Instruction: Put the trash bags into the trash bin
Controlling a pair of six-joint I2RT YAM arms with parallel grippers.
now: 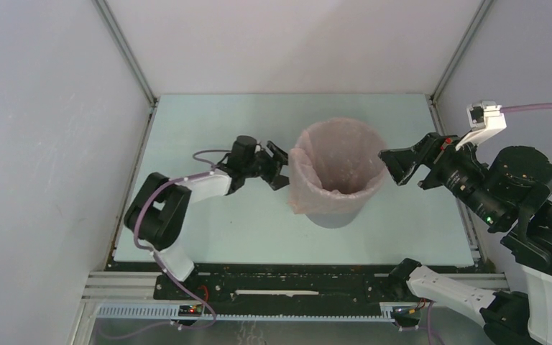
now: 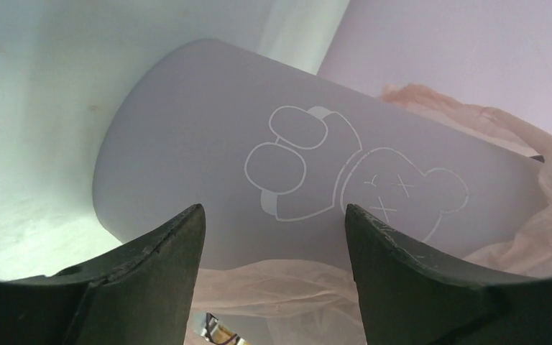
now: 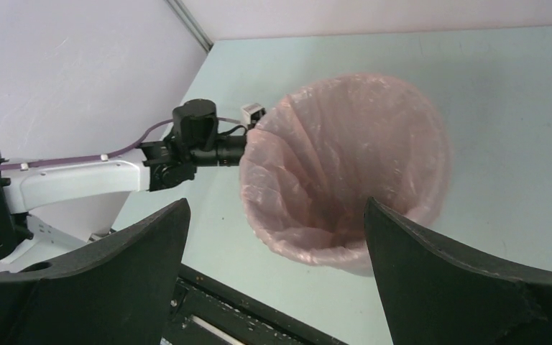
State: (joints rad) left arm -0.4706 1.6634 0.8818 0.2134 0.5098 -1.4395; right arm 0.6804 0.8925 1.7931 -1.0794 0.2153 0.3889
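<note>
- On pale-green desk (image 1: pixel 208 237), centre: round grey plastic bin (image 1: pixel 339 213) upright, translucent pink film bag (image 1: pixel 334 154) lining it, draped over rim.
- Left pincer (image 1: pixel 282 167) open beside bin wall.
- Right pincer (image 1: pixel 392 167) open near rim.

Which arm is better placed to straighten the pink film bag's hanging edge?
Probably left: open left fingers sit beside the round grey bin where the pale-pink plastic film bag hangs lowest; the right fingers hover opposite.
</note>
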